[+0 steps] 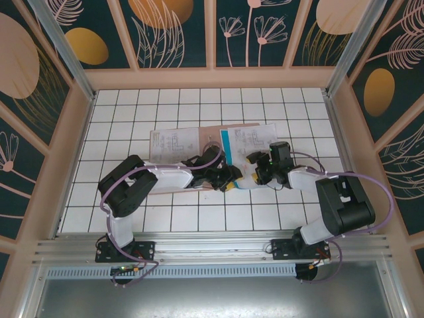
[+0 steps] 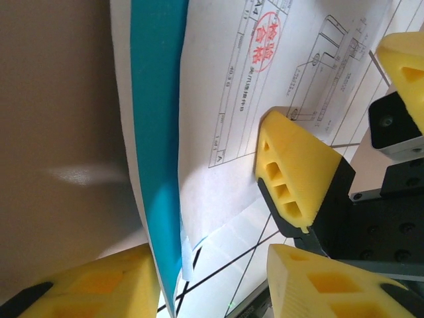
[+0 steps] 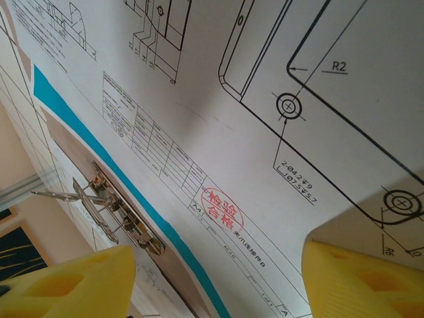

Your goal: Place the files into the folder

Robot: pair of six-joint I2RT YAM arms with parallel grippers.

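Observation:
The pinkish-brown folder (image 1: 242, 125) lies open and flat on the tiled table. On its right half rests the white printed sheet (image 1: 255, 139), with a strip of the teal-blue sheet (image 1: 226, 147) showing along its left edge. My left gripper (image 1: 230, 184) is open at the sheets' near corner; the teal sheet's edge (image 2: 156, 132) runs between its fingers (image 2: 93, 291), beside the brown folder (image 2: 53, 132). My right gripper (image 1: 252, 169) is open over the white sheet (image 3: 278, 99), above its red stamp. The teal strip (image 3: 99, 142) and the folder's metal clip (image 3: 122, 212) lie to its left.
Another white printed sheet (image 1: 173, 144) lies on the folder's left half. The two grippers sit close together; the right one's yellow fingers (image 2: 298, 172) stand just off the left gripper (image 2: 205, 285). Walls ring the white tiled table (image 1: 132, 112).

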